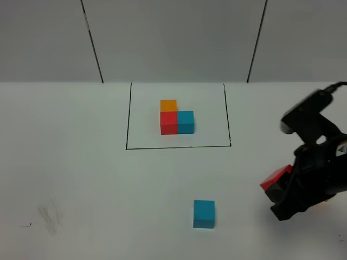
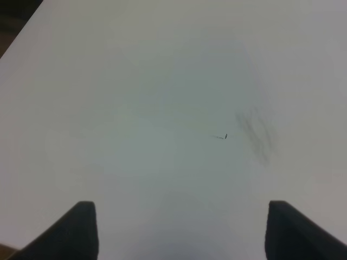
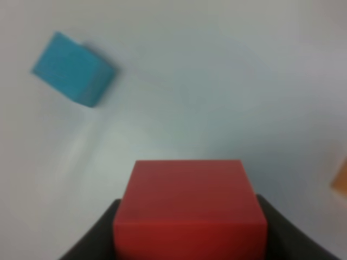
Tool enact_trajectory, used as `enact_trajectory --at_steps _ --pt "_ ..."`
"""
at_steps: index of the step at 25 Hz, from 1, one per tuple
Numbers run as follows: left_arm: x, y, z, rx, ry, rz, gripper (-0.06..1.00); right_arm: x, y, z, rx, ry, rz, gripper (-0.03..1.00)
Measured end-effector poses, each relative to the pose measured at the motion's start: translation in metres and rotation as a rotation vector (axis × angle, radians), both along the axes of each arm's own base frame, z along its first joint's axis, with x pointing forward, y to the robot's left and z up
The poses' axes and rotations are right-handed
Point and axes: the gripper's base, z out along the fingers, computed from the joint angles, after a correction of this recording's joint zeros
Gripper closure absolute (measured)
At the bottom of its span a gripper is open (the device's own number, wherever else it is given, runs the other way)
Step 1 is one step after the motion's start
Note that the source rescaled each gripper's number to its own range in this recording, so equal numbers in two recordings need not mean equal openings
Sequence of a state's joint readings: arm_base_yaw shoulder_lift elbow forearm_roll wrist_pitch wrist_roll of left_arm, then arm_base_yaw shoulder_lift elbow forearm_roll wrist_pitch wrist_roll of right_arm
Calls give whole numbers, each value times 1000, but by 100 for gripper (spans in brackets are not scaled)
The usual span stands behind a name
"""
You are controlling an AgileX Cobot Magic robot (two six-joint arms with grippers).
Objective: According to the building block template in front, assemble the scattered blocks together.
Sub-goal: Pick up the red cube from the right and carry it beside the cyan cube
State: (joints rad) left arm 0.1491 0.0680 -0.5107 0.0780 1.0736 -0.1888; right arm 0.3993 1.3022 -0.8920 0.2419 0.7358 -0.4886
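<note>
The template (image 1: 177,118) is an orange, a red and a blue cube in an L, inside a thin black outline at the back middle of the table. The loose blue cube (image 1: 204,213) lies at the front, right of centre; it also shows in the right wrist view (image 3: 73,77). My right gripper (image 1: 282,187) is shut on the loose red cube (image 1: 275,178) and holds it to the right of the blue cube; the red cube fills the bottom middle of the right wrist view (image 3: 190,208). An orange sliver (image 3: 340,179) shows at that view's edge. My left gripper (image 2: 179,227) is open and empty over bare table.
The white table (image 1: 81,173) has a faint grey smudge (image 1: 51,214) near the front left, also seen in the left wrist view (image 2: 257,132). A white panelled wall (image 1: 173,38) stands behind the table.
</note>
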Motion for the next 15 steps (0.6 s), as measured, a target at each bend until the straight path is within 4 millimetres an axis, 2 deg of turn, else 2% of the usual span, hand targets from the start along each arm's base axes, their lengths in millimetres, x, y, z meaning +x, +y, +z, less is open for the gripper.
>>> enact_trajectory --at_steps 3,6,10,15 --pt "0 0 0 0 0 0 46 9 28 19 3 -61 126 95" --pt "0 0 0 0 0 0 46 24 52 28 4 -67 189 95" --pt "0 0 0 0 0 0 46 45 88 19 -66 37 300 95" --pt "0 0 0 0 0 0 46 60 123 1 -159 165 406 95"
